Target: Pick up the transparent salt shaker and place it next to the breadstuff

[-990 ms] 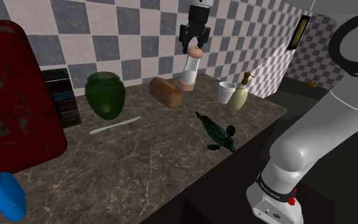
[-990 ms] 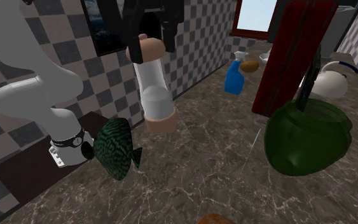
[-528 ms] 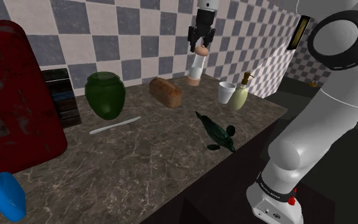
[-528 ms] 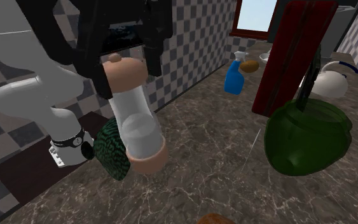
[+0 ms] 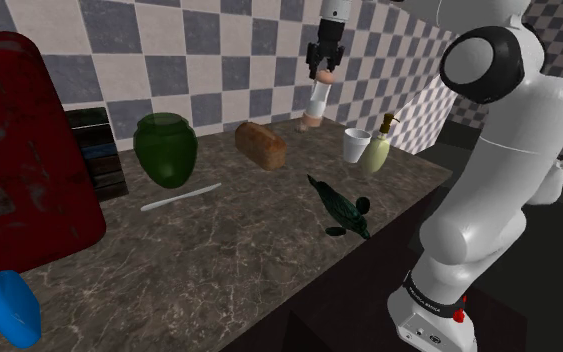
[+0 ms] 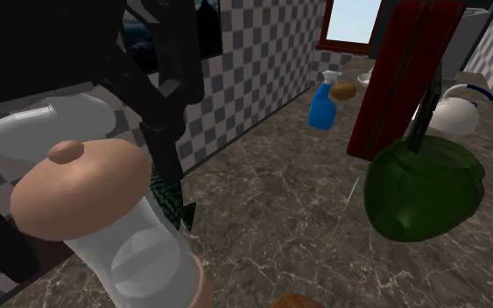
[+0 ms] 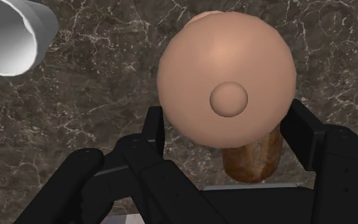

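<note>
I hold the salt shaker (image 5: 315, 100) tight between my two black fingers (image 7: 308, 137). My gripper (image 5: 324, 62) is near the top middle of the shoulder view, in front of the checked wall (image 5: 219, 50). The shaker hangs down from it. It is see-through in the middle, with a pinkish cap and a pinkish foot. It is up in the air and does not touch the dark stone counter (image 5: 239, 250).

In that view its foot is just up and to the right of the brown bread (image 5: 260, 143), and to the left of the white cup (image 5: 356, 145). A green jar (image 5: 166, 150) stands to the left of the bread. A dark green fish (image 5: 341, 208) lies near the counter's right edge.

In the wrist view I look down on the round cap with its small knob, one finger on each side. The bread peeks out from under the cap.

In the second exterior view the shaker is very big at the lower left, and the green jar is at the right.
</note>
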You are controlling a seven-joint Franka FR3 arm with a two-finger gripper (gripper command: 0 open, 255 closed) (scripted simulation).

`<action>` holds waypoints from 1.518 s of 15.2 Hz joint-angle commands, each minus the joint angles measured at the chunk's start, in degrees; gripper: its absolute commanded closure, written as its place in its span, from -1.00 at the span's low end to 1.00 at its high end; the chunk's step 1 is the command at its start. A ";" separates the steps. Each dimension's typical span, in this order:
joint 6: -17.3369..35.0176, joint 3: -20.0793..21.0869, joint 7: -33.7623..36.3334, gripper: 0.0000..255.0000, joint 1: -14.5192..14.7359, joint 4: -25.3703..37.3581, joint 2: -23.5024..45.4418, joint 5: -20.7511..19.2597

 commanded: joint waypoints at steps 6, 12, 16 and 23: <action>-4.84 -2.59 -6.57 1.00 -3.76 18.92 14.15 -0.12; -5.03 -3.19 -8.84 1.00 -5.41 24.57 19.67 -0.01; 0.14 -3.19 -8.97 1.00 -5.58 16.20 16.47 0.13; 7.42 -3.21 -9.16 1.00 -5.75 5.70 13.25 0.28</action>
